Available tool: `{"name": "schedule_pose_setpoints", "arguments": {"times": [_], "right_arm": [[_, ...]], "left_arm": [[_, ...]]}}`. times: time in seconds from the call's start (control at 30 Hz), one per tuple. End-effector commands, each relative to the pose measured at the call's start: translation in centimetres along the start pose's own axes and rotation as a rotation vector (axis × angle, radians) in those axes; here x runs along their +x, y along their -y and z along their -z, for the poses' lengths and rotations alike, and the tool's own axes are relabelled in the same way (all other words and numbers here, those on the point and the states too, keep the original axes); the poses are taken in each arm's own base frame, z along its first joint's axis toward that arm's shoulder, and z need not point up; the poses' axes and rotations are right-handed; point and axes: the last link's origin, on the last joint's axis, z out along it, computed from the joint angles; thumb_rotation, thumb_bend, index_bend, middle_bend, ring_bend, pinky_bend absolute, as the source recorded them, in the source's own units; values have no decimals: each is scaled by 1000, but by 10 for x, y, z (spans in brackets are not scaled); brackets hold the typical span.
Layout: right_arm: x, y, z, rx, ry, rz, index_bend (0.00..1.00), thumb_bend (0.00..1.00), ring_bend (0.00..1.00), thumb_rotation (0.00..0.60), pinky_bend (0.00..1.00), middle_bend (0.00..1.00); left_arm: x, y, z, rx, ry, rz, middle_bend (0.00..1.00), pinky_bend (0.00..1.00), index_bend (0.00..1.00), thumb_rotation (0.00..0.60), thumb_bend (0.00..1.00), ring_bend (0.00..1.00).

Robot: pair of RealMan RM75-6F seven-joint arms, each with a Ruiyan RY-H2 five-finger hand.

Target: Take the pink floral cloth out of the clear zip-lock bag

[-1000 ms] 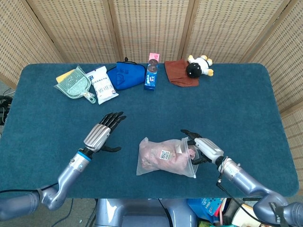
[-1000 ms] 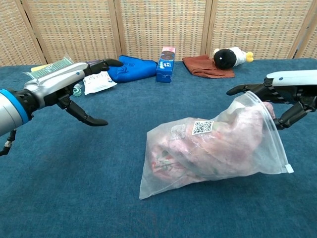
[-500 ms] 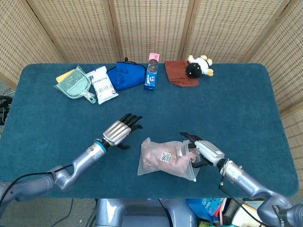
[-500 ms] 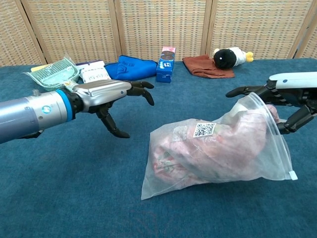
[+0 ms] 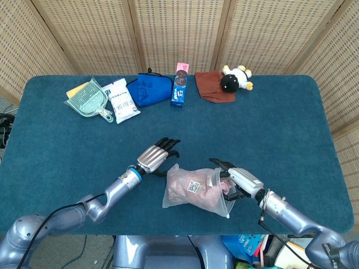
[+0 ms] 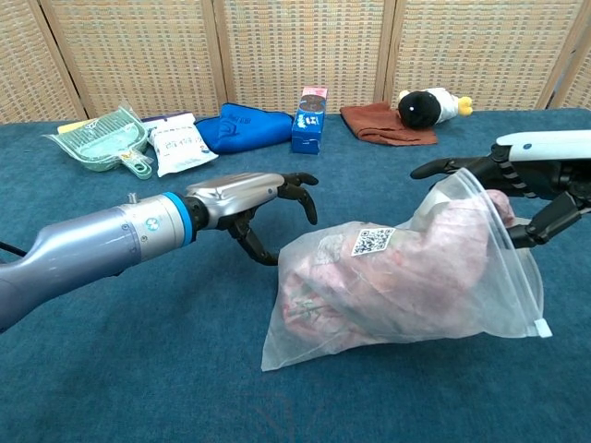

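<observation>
The clear zip-lock bag [image 5: 193, 190] [image 6: 397, 277] lies near the table's front edge with the pink floral cloth [image 5: 185, 188] [image 6: 369, 291] bunched inside and a QR label on top. My right hand [image 5: 238, 180] [image 6: 531, 180] grips the bag's open mouth at its right end, lifting that end. My left hand [image 5: 157, 157] [image 6: 249, 198] hovers just left of the bag's upper corner, fingers spread and curved toward it, holding nothing; whether its fingertips touch the plastic is unclear.
Along the far edge lie a green dustpan, a white packet [image 5: 123, 100], a blue bag [image 5: 150, 89], a blue and pink box [image 5: 179, 85], a brown cloth [image 5: 213, 87] and a plush toy [image 5: 235, 78]. The blue table [image 5: 291, 129] ends close in front.
My left hand has moved right, from well left of the bag to right beside its upper left corner. The right hand keeps its hold on the bag's mouth, which shifted slightly.
</observation>
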Motion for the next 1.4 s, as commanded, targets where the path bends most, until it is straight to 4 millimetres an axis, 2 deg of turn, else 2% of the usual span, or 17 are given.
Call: {"name": "schedule_pose_setpoints", "arguments": {"times": [0.03,0.17,0.57,1.4], "right_arm": [[0,1,-1,8,-1,-8,706,878,0,600,0,0],[-1,3,-2,16,-1,-15,706,878,0,600,0,0],[-4,8,-5,28,11,-15,706,879,0,600,0,0],[-6,10,-2,39,26,-5,706,900,0,600,0,0]], "left_arm": [[-7,-3,-8,10,8,45,0,0,344,600,331,0],[-12,-6,-12,7,8,52,0,0,371,600,375,0],[-11,-6,-16,8,-18,69,0,0,483,600,412,0],[-20,-17,-25,14,7,73,0,0,484,600,413,0]]}}
